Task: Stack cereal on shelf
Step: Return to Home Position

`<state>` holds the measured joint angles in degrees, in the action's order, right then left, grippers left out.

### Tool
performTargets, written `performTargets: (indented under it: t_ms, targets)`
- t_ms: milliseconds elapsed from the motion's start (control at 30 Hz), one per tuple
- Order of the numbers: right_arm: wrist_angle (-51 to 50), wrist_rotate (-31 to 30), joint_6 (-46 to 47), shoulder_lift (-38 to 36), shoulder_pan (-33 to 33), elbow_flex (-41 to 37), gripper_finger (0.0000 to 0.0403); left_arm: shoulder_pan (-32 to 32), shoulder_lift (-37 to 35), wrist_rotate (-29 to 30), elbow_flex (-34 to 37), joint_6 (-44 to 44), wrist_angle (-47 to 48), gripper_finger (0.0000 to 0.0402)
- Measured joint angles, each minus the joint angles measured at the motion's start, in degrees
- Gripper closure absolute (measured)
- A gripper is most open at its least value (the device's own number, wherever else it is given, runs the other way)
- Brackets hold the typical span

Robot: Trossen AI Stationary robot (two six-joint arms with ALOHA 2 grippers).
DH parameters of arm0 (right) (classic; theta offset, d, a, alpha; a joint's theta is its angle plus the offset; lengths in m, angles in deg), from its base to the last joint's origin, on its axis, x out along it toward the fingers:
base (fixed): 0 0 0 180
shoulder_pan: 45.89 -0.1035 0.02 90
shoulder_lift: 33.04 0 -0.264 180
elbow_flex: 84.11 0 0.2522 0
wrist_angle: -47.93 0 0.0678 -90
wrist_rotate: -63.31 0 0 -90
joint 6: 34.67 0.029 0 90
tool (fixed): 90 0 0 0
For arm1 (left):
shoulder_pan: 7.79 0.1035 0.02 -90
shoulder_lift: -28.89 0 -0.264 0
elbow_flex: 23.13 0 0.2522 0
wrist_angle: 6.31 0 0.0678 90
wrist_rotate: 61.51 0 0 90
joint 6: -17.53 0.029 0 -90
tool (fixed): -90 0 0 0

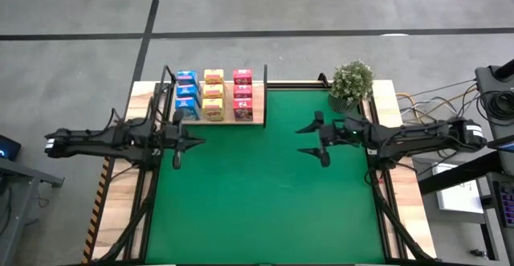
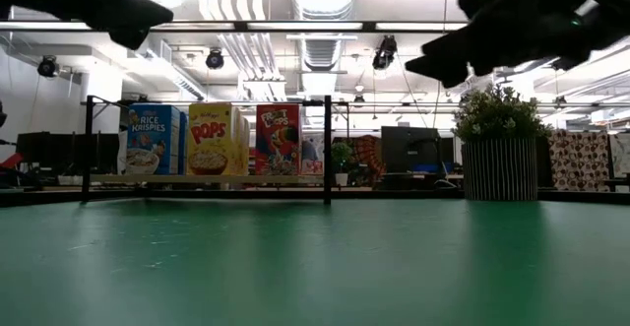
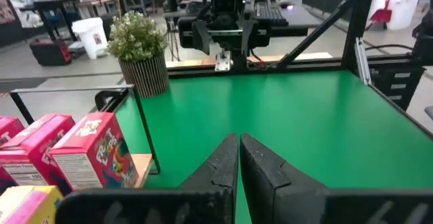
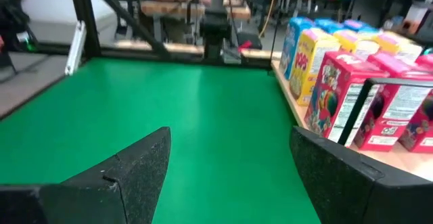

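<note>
Looking L to R across your table: the flat light-wood shelf board w/ thin black end posts sits at the far L, bordering the big green mat. Its long axis runs L–R along the table's far side.

On it you've got nine small cardboard cereal boxes in three files, each file three deep front to back:
- blue boxes at the L end
- yellow boxes in the middle
- pink/magenta boxes at the R end

All stand upright, tall axis vertical, printed fronts facing the table's near side. Low view shows you the front row only (blue, yellow, then a red-fronted one), side by side and close together, tops about level. From above the files look straight, w/ boxes touching or nearly so within each file.

L gripper hangs just in front of the shelf's L half, pointing R, well above the mat. Its jaws are closed to a thin slit, w/ nothing btw them, touching nothing.

R gripper is out over the mat, R of the shelf and near a small leafy green plant in a ribbed pot. It points L toward the other arm. Its jaws are spread wide and empty, clear of boxes and mat.
</note>
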<state>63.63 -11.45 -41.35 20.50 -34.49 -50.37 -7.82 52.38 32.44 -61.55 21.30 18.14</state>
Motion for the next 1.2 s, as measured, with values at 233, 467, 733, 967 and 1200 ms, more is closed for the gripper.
performTargets:
  t_ms: [233,467,733,967,1200]
  targets:
    - [4.16,0.00,2.36,-9.45,0.00,-7.76,0.0113,0.02,-5.20,0.00,4.58,-0.22,-2.22,0.0402]
    - [4.24,0.23,3.31,-21.29,0.00,-13.62,0.0113,0.02,-10.58,-0.02,6.66,-0.05,-2.05,0.0402]
    - [3.74,0.42,4.90,-32.78,0.00,-18.77,0.0113,0.02,-17.14,-0.04,8.82,-0.22,-1.65,0.0402]
    - [0.76,1.74,5.67,-39.61,-0.02,-19.14,0.0113,0.02,-23.30,-1.88,11.50,-0.24,-1.17,0.0402]
    - [-2.10,1.74,5.67,-43.95,-0.02,-19.14,0.0113,0.02,-23.14,-1.99,12.52,-0.98,-1.19,0.0402]
